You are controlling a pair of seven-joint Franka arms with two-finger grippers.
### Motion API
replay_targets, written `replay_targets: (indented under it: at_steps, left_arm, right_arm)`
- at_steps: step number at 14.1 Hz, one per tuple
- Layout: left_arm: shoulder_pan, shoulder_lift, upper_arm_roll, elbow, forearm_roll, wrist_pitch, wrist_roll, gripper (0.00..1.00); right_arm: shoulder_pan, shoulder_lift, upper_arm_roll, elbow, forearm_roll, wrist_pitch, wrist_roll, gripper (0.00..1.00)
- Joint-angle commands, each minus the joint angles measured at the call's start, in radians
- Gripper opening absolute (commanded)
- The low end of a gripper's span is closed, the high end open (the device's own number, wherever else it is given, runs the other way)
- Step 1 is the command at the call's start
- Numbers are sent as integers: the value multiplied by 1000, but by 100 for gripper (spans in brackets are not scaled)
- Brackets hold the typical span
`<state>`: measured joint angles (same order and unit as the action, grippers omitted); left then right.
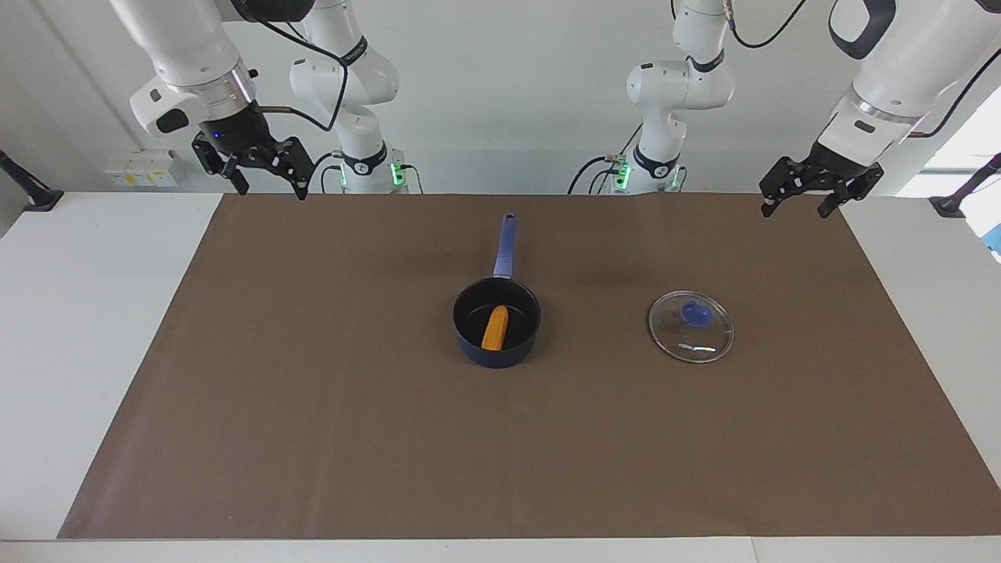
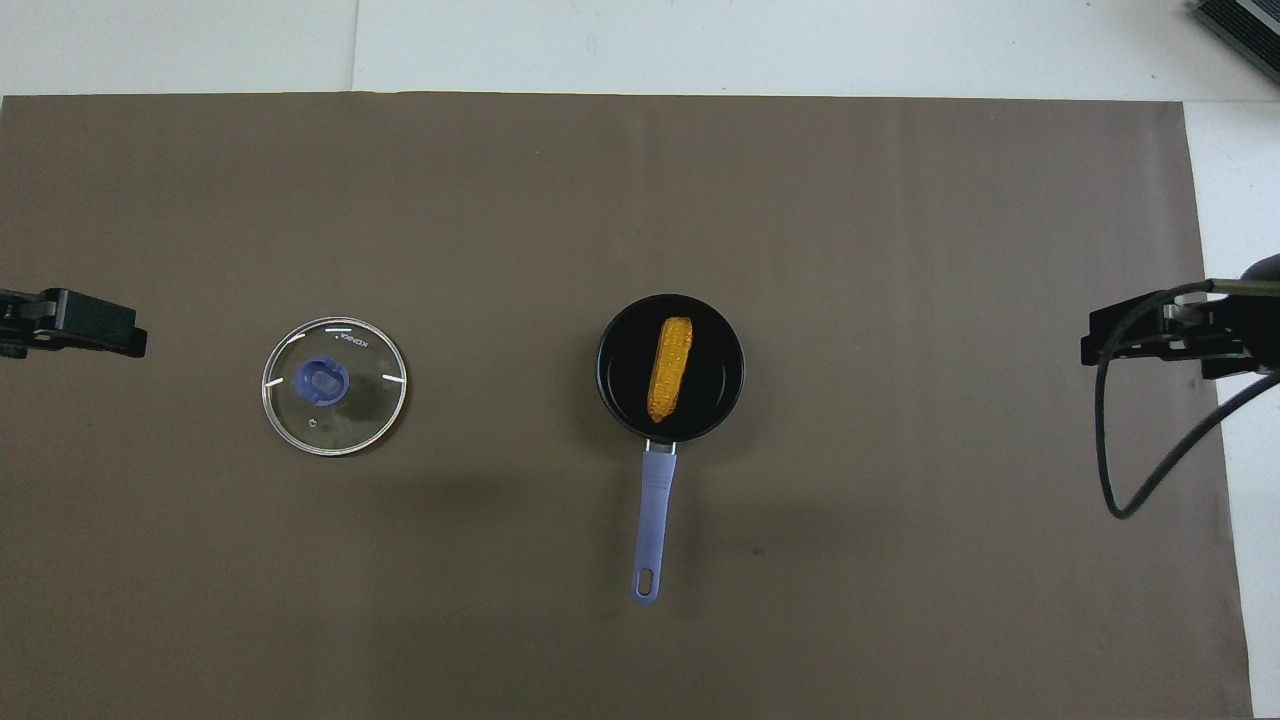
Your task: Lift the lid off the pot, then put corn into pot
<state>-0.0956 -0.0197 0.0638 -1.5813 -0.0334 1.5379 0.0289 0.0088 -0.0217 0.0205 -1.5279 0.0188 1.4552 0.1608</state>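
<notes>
White wall, brown mat (image 1: 313, 391) on white table (image 1: 78, 313); left gripper (image 1: 796, 198), right gripper (image 1: 270, 181) agape, empty.

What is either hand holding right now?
Nothing. Left hand and right hand are open and empty; corn lies in the pot, lid beside it.
</notes>
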Motion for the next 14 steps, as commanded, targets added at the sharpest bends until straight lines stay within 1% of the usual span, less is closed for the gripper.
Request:
replay_targets:
  at_steps: [1,3,5,7,14]
  left_arm:
    - [5,-16,-1,-6,-7,-7,-1,100]
    - [5,-16,-1,-6,-7,-7,-1,100]
    - [5,-16,-1,-6,-7,-7,-1,100]
    - [5,-16,-1,-6,-7,-7,-1,100]
    - [5,-14,-1,-6,-7,-7,0,100]
  right_arm:
    - [2,-12,-2,-12,-20,-6,-38,100]
    - [2,-14,-49,-15,-7,-6,-56,100]
    - [2,-12,-60,-12,-3,19,-99,100]
    - [6,-14,-88,-14,-3,21,-109,100]
    - [22,-17,-103,-12,-5,11,-102,100]
